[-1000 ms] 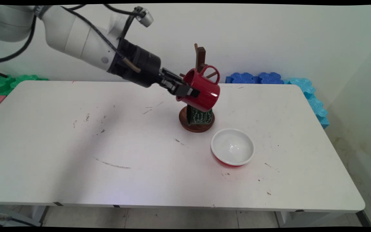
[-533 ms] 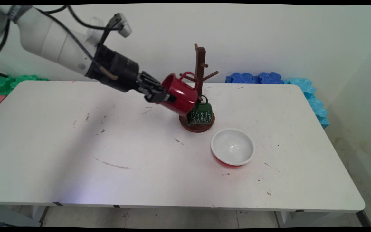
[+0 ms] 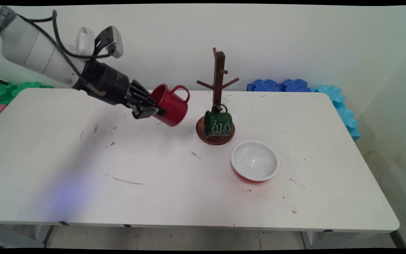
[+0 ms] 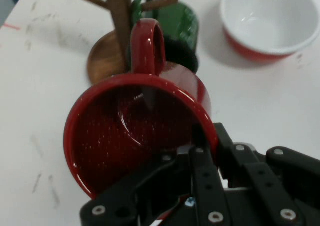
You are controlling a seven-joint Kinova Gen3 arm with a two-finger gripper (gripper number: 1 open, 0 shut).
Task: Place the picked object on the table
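Note:
My gripper (image 3: pixel 155 111) is shut on the rim of a red mug (image 3: pixel 170 105), held tilted in the air left of the wooden mug tree (image 3: pixel 219 81), clear of its pegs. In the hand view the red mug (image 4: pixel 137 131) fills the middle, its mouth facing the camera and its handle pointing away; one finger sits inside the rim and the other outside, with the gripper (image 4: pixel 202 143) at its lower right edge. A green mug (image 3: pixel 219 123) hangs on a low peg of the tree, just above the round base. The green mug (image 4: pixel 177 26) shows behind the red handle.
A white bowl with a red outside (image 3: pixel 254 162) stands right of and nearer than the tree base. Blue foam blocks (image 3: pixel 282 85) lie at the table's far right edge, green ones (image 3: pixel 11 90) at the far left.
The gripper has drawn back to the left and slightly down with the red mug, off the tree and away from it. The green mug and bowl have stayed put.

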